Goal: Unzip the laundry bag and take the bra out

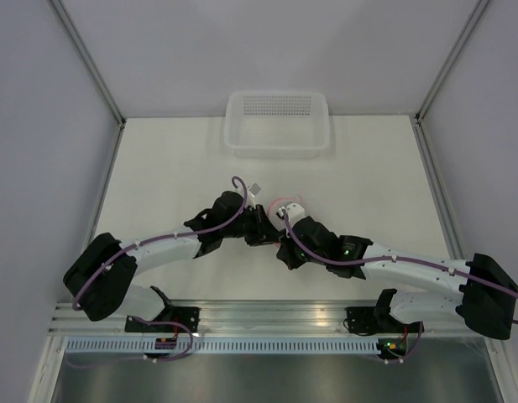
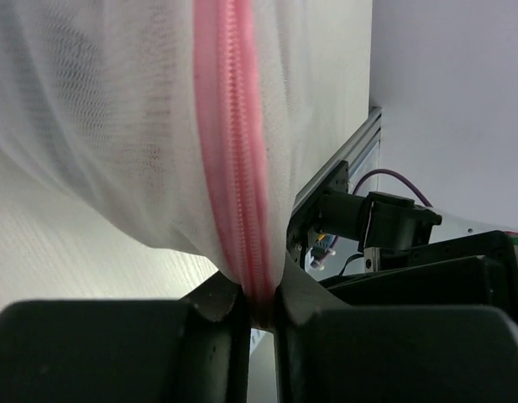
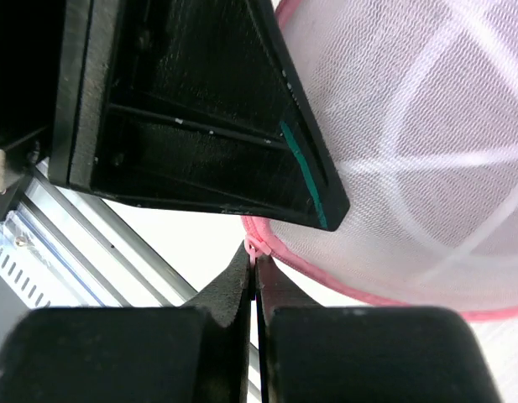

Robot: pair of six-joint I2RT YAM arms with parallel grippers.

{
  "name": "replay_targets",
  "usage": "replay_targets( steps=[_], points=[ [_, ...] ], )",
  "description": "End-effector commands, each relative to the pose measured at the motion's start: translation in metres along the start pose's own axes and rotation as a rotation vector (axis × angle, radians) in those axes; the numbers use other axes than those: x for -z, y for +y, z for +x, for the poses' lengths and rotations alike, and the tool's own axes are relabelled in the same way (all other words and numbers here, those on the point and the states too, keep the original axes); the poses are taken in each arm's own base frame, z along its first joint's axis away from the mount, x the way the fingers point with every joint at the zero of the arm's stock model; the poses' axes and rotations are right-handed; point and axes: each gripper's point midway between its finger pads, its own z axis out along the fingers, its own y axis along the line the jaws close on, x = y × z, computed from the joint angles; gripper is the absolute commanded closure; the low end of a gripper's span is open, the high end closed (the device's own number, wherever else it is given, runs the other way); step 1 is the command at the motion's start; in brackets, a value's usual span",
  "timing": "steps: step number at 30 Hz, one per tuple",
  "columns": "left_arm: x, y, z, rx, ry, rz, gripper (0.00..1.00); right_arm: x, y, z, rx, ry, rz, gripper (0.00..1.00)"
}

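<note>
The laundry bag, white mesh with pink zipper trim, is held between both grippers at mid-table and is mostly hidden by them from above. My left gripper is shut on the bag's pink zipper seam, and mesh fills the left wrist view above the pinch. My right gripper is shut on the small pink zipper pull at the bag's rim; the pinch sits at the jaw tips. The left gripper's black finger crosses in front. I cannot make out the bra.
A clear rectangular plastic basket stands at the back middle of the table. Aluminium rails run along the near edge by the arm bases. Grey walls enclose the table on three sides.
</note>
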Motion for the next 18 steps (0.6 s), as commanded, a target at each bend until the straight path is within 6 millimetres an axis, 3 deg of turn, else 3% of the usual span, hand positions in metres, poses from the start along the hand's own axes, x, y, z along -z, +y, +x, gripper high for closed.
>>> replay_targets(
  steps=[1, 9, 18],
  points=[
    [-0.002, -0.016, -0.02, -0.045, -0.063, 0.013, 0.85, 0.002, 0.002, -0.001, 0.004, 0.001, -0.01, 1.0],
    [0.002, -0.008, -0.037, -0.125, -0.05, -0.023, 0.89, 0.01, -0.051, 0.035, -0.024, 0.128, 0.267, 1.0],
    [0.005, -0.01, -0.034, -0.207, 0.011, 0.03, 0.88, 0.013, -0.103, 0.038, -0.016, 0.144, 0.549, 0.99]
  ],
)
